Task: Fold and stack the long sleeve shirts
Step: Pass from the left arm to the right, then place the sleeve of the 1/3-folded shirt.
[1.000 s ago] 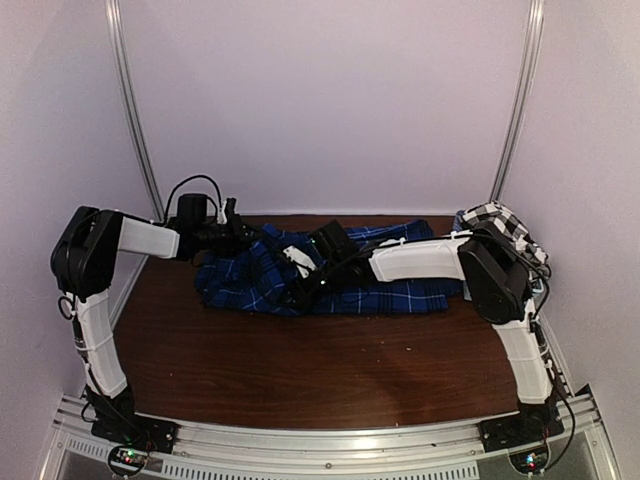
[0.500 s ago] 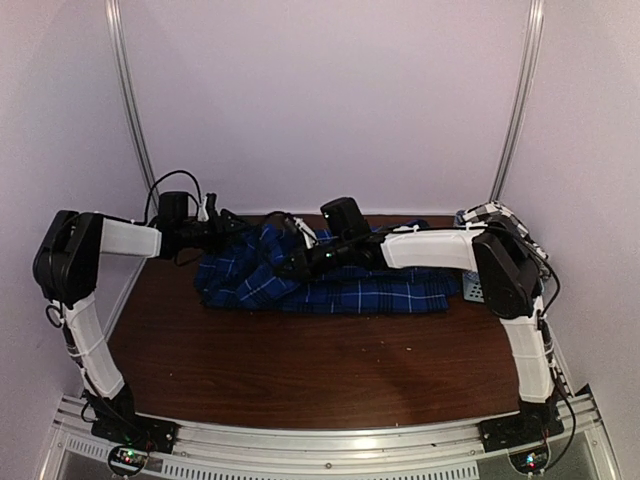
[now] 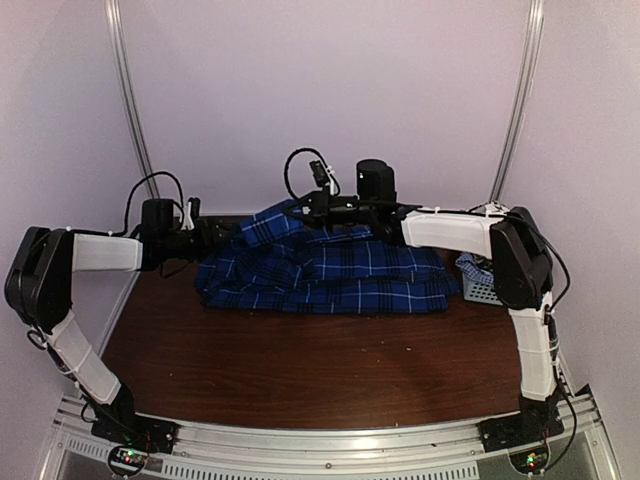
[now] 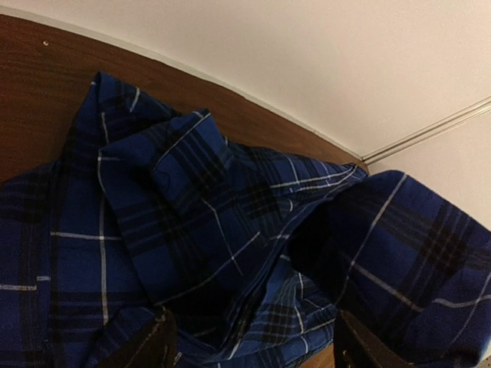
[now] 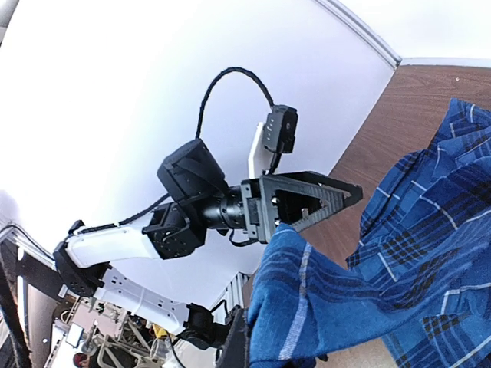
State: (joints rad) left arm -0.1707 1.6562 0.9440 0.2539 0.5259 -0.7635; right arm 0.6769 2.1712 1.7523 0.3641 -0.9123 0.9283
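Blue plaid shirt point(image 3: 330, 280) lies across far half of table point(image 3: 300, 370), long axis 9-to-3 o'clock. R gripper point(image 3: 303, 205) at its 12 o'clock edge, nearer the middle, looks pinched shut on a raised fold. L gripper point(image 3: 215, 235) at 9 o'clock end, fingers point(image 4: 157, 345) wide apart, cloth between, unclamped.
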